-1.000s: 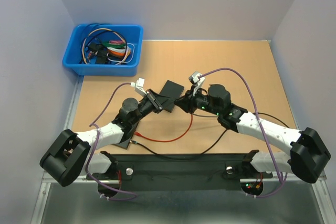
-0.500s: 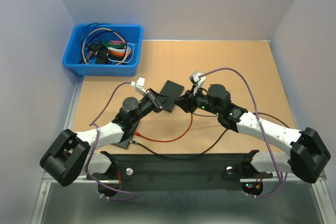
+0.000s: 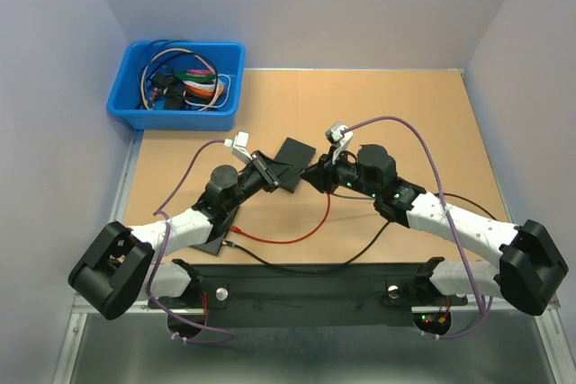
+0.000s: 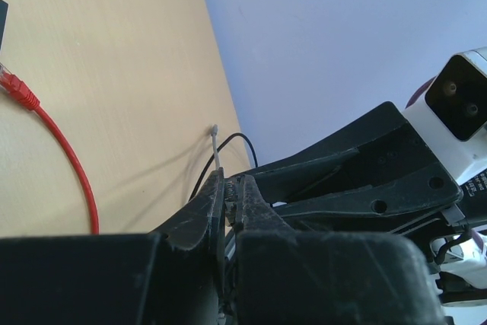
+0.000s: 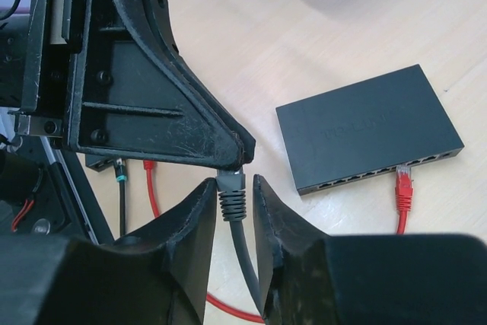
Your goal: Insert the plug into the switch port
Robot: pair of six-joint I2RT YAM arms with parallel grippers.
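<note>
It was a robotics lab cell; pale partition walls boxed in a tan wooden tabletop; a blue plastic bin held tangled coloured cables.

Here's the setting: a tan wooden tabletop fills the middle of the top view, smooth and matte, with faint grain showing in the wrist views. Plain pale walls box it in on three sides: the back wall runs straight across, while the left wall and right wall angle in. A silver metal rail runs along the table's left edge, and a grey metal sheet spans the near edge. The light is even and soft, giving the walls a bluish-lilac cast, and shadows on the board are faint.
</note>
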